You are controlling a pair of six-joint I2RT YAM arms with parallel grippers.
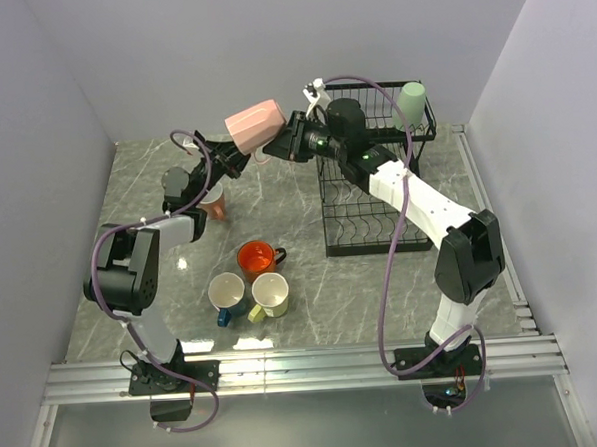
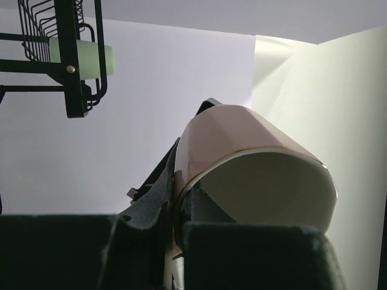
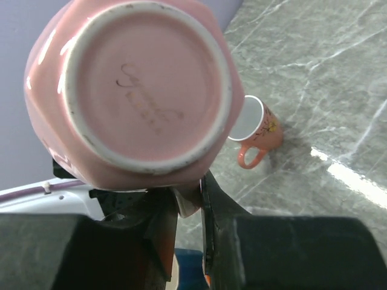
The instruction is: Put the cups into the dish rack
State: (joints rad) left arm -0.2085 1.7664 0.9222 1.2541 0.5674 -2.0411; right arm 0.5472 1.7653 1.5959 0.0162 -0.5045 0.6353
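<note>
A pink cup hangs in the air left of the dish rack, held between both arms. My left gripper is shut on its rim, one finger inside the pale mouth and one outside. My right gripper is shut on the cup's handle, below the cup's underside. A pale green cup lies in the rack's upper basket. On the table stand a second pink cup, an orange cup, a blue cup and a pale yellow cup.
The black wire rack stands at the back right against the wall. Grey walls close in the marble table on three sides. Purple cables loop off both arms. The loose cups cluster in front of the left arm.
</note>
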